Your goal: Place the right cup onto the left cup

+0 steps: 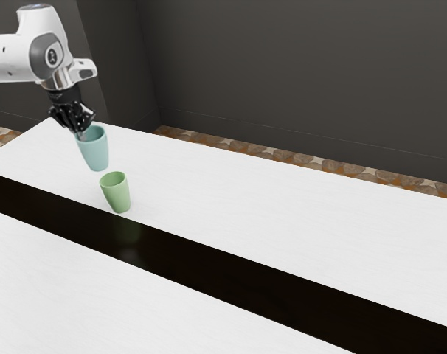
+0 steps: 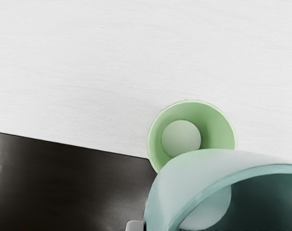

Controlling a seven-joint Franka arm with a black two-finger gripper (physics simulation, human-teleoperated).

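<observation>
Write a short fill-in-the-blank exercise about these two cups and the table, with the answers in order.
The pincer is at the ____ of the teal cup.
The other cup, nearer the black stripe, is ____ in colour.
Its open end faces ____.
Stripe aside, the tabletop is ____.

Missing words: rim; green; up; white.

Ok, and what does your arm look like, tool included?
My arm has smooth, rounded white casings, with a grey oval patch carrying a small round marking. Below that comes a shiny silvery section, and the tool is black.
</observation>
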